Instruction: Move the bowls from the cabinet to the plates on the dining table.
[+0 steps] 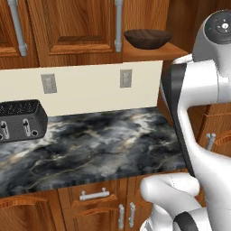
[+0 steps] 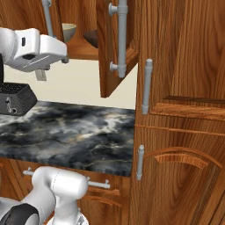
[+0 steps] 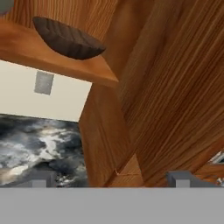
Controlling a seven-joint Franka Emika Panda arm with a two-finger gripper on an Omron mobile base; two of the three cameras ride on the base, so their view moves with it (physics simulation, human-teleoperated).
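The dark brown bowl [image 1: 147,38] sat at the front right edge of the open cabinet [image 1: 153,52] shelf, the pale bowl [image 2: 68,30] seemingly behind it. The gripper [image 3: 111,177], fingers spread wide and empty, faced forward, probably approaching a grasp.

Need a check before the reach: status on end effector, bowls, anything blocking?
End effector open, empty. Dark brown bowl on cabinet shelf, untouched; pale bowl further in. Open cabinet door beside the approach.
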